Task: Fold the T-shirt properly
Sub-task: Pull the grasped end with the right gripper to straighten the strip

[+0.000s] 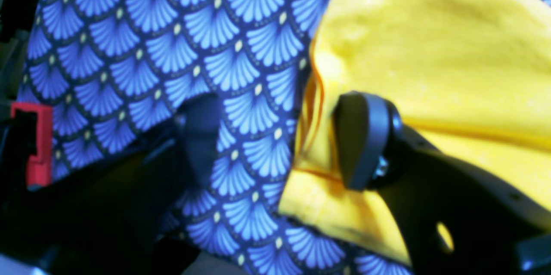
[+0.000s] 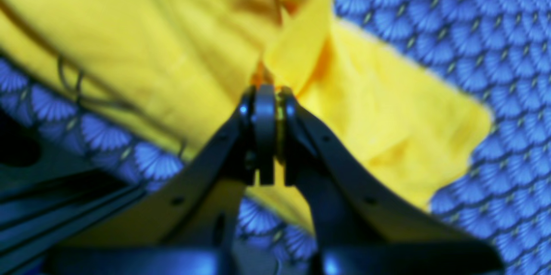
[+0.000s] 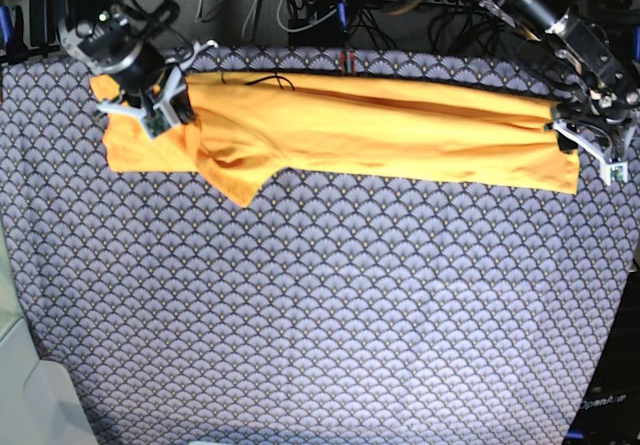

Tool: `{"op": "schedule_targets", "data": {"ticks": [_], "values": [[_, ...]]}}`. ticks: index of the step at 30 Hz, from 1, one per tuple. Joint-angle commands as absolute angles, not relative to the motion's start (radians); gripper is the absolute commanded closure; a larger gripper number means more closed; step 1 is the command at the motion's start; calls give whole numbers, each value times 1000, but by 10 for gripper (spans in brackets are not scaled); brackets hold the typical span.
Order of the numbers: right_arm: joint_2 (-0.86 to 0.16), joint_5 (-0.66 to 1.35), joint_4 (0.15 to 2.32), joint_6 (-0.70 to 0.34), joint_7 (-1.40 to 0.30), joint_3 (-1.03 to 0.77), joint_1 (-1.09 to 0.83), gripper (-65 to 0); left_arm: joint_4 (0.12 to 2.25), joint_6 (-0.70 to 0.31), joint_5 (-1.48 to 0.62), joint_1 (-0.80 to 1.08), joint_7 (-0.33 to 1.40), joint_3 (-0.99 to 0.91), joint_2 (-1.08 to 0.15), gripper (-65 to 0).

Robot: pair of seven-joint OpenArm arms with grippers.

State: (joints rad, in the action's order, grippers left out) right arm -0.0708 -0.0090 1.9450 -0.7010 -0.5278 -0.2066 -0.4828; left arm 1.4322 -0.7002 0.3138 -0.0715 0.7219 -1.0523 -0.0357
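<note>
Right gripper [image 2: 270,94] is pinching a bunched fold of the T-shirt [image 3: 380,130] between its closed jaws, near the sleeve end at the base view's left. Left gripper [image 1: 280,141] is standing wide open at the shirt's other end, one finger [image 1: 361,141] lying over the yellow hem, the other finger [image 1: 200,137] over the patterned cloth [image 3: 320,315]; it is gripping nothing. The shirt is lying folded into a long band along the far edge of the cloth, its long axis running side to side between the two arms, with one sleeve hanging toward the camera.
</note>
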Motion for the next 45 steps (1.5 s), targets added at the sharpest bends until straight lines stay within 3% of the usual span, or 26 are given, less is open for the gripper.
{"op": "schedule_targets", "data": {"ticks": [1, 6, 18, 29, 39, 45], "values": [[-77, 4, 1962, -698, -478, -214, -504, 0, 1446, -698, 315, -79, 716, -1052, -48, -413], [-113, -1, 1959, -698, -377, -228, -565, 0, 1446, -698, 315, -76, 716, -1052, -48, -413], [-107, 5, 1925, -698, -371, -430, -501, 0, 1446, -698, 315, -61, 716, -1052, -48, -413], [-59, -1, 1923, -698, -380, -430, -476, 0, 1446, -698, 315, -59, 716, -1052, -48, -413], [-65, -1, 1923, -698, -559, -470, -390, 0, 1446, -698, 315, -58, 716, -1053, -58, -415], [-74, -1, 1923, -698, -573, -470, -389, -117, 1446, -698, 314, -47, 716, -1053, -58, -415]]}}
